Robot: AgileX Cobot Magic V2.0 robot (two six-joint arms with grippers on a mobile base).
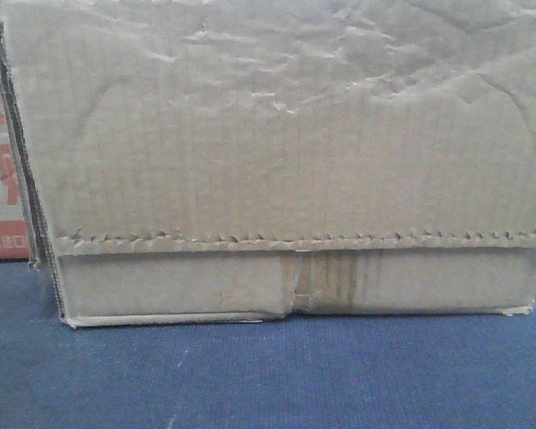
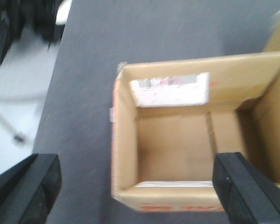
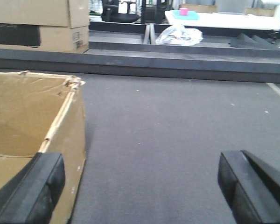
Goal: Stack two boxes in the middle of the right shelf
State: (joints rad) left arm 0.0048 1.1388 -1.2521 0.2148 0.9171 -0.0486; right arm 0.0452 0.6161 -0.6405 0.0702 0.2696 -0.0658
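Exterior front-facing view is almost filled by a tan cardboard box with a wrinkled face, a serrated flap edge and a tape-stained centre seam. It rests on a blue woven surface. Behind its left side, the edge of a red-printed carton peeks out.

From the left wrist, an open carton is seen from above, standing on a dark grey counter. It has a white label on its far inner flap and red print along its near outer edge. The left claw is spread wide above it: one finger hangs over the bare counter to one side, while the other finger overlaps the carton's near wall. I cannot tell whether that finger touches the carton.

From the right wrist, an open-topped box with a torn corner stands at the left of the grey counter. The right claw is also spread wide and grips nothing. One finger lies in front of the box wall and the other over bare counter. Stacked cartons and a white plastic bag sit far behind.
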